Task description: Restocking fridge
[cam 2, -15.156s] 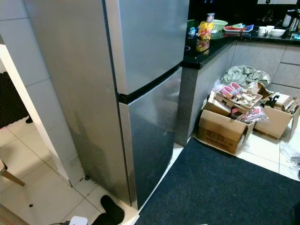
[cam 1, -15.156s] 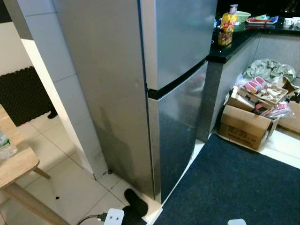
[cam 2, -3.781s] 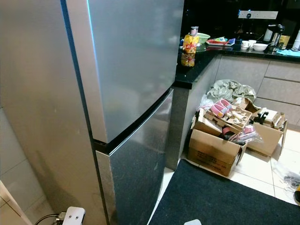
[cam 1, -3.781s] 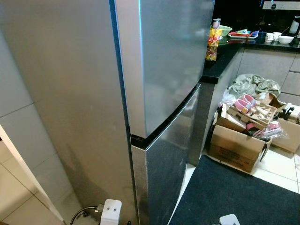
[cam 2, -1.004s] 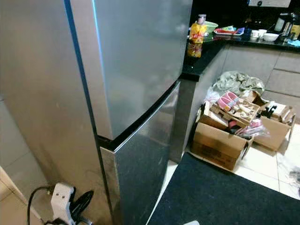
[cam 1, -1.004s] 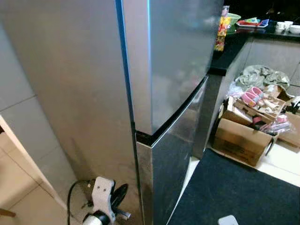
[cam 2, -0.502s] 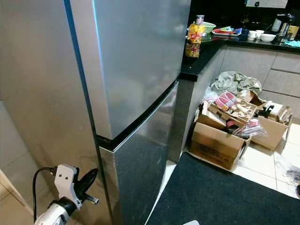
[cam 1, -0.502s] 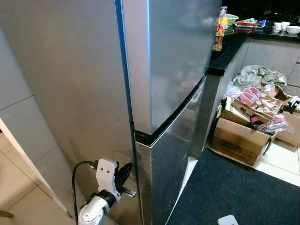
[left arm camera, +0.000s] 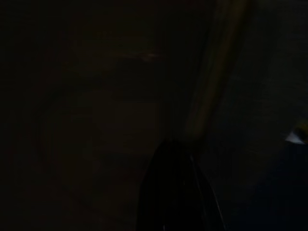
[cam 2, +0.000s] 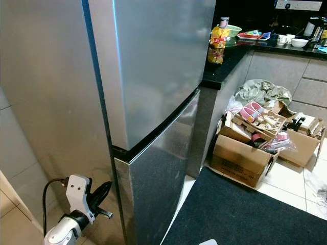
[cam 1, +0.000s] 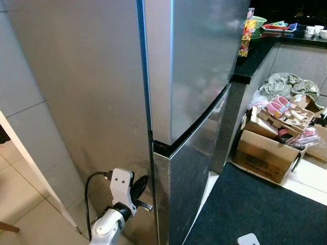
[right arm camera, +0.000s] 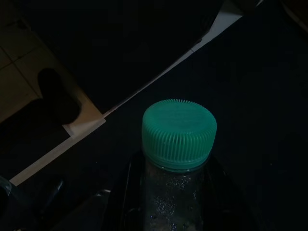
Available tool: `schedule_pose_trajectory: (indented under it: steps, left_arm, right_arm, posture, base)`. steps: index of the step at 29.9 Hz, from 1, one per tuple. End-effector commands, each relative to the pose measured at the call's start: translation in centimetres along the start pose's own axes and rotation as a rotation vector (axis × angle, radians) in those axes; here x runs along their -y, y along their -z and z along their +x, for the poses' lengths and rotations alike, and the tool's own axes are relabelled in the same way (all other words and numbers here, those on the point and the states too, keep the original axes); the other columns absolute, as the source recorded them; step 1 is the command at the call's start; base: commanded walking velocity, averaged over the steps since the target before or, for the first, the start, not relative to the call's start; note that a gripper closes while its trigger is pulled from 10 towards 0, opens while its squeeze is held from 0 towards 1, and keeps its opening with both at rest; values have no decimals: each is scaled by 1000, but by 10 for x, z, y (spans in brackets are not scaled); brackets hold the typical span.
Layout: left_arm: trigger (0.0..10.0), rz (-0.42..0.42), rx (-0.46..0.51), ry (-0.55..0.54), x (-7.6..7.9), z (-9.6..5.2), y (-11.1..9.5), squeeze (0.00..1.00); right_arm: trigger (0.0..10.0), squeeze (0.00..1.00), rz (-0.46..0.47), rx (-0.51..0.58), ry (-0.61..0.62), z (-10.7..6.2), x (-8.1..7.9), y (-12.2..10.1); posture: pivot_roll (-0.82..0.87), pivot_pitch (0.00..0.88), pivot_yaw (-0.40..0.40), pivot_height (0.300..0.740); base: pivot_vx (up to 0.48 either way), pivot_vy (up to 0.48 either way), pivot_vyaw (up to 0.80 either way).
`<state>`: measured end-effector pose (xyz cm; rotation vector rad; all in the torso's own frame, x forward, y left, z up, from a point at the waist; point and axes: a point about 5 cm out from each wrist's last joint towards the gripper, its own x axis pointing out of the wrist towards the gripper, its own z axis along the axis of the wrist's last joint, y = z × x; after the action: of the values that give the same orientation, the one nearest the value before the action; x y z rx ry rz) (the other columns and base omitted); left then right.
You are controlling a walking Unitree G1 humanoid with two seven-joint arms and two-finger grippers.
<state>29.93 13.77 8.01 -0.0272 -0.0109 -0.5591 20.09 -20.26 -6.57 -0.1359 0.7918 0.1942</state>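
The tall steel fridge stands right in front of me with its upper door and lower door both closed. My left gripper is low on the left, shut and empty. Its fingertips point at the fridge's side panel, just beside the lower door's front corner. The left wrist view is very dark, with the black fingers together near a pale vertical edge. In the right wrist view my right gripper is shut on a clear bottle with a green ribbed cap, held above the dark mat.
A dark floor mat lies in front of the fridge. Open cardboard boxes holding slippers and clutter stand on the right. The black counter beside the fridge carries a snack bag, a green bowl and cups. A tiled wall lies to the left.
My left arm has risen into view at the lower left and its gripper now sits beside the lower door's corner. The camera has shifted a little; the fridge stays closed.
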Motion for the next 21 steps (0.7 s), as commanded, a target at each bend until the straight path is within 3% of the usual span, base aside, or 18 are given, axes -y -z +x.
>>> schedule_pose_trajectory:
  steps: [1, 9, 17, 18, 20, 21]
  left_arm:
    - [10000, -13, 0, 71, 14, 6, -1, 0]
    - [10000, 5, -19, 99, 21, 5, 2, 0]
    - [10000, 47, -74, 24, 8, 14, 6, 0]
    - [10000, 37, -78, 38, 9, 16, 6, 373]
    - [10000, 28, -80, 48, 10, 18, 5, 373]
    - [10000, 8, -77, 71, 12, 20, 4, 1000]
  right_arm:
    - [10000, 0, 0, 5, 13, -1, 3, 1]
    - [10000, 0, -4, -1, 14, -2, 4, 3]
    - [10000, 0, -8, -3, 13, -2, 3, 3]
    - [10000, 0, -8, -2, 13, -2, 3, 2]
    - [10000, 0, -8, -2, 13, -2, 3, 2]
    - [10000, 0, -7, -1, 13, -2, 3, 2]
  posture:
    - [-66, 98, -11, 740]
    - [-63, 100, -13, 740]
    - [-64, 99, -12, 740]
    - [-66, 97, -9, 740]
    - [-66, 97, -9, 740]
    - [-66, 97, -9, 740]
  base:
    - [0, 0, 0]
    - [0, 0, 0]
    - [0, 0, 0]
    - [0, 0, 0]
    - [0, 0, 0]
    - [0, 0, 0]
